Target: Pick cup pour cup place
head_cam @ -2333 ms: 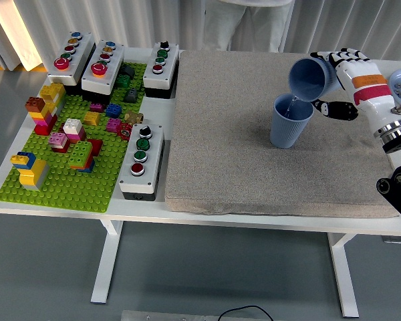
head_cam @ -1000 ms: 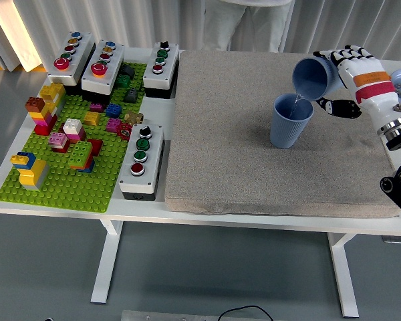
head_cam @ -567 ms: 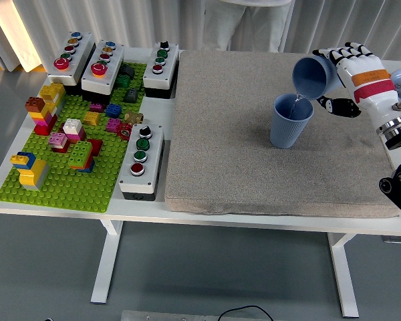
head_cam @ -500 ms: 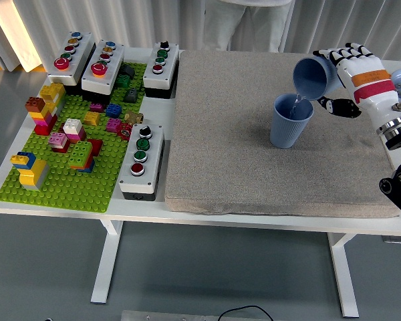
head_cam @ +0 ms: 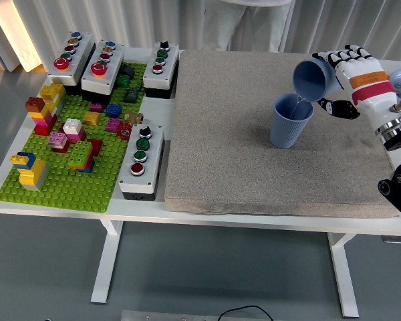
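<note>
Now | my right hand (head_cam: 351, 70) clamped round the tipped cup (head_cam: 313, 79) | thin stream falling into the standing cup (head_cam: 291, 121) just below | hold the lip centred, tilt slowly.

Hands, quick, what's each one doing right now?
Left hand: not in view.
Right hand: shut on the tilted cup, pouring into the standing cup.

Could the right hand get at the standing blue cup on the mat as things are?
Probably not yet: the right hand is shut on the tilted cup, pouring into the standing cup right below.
</note>
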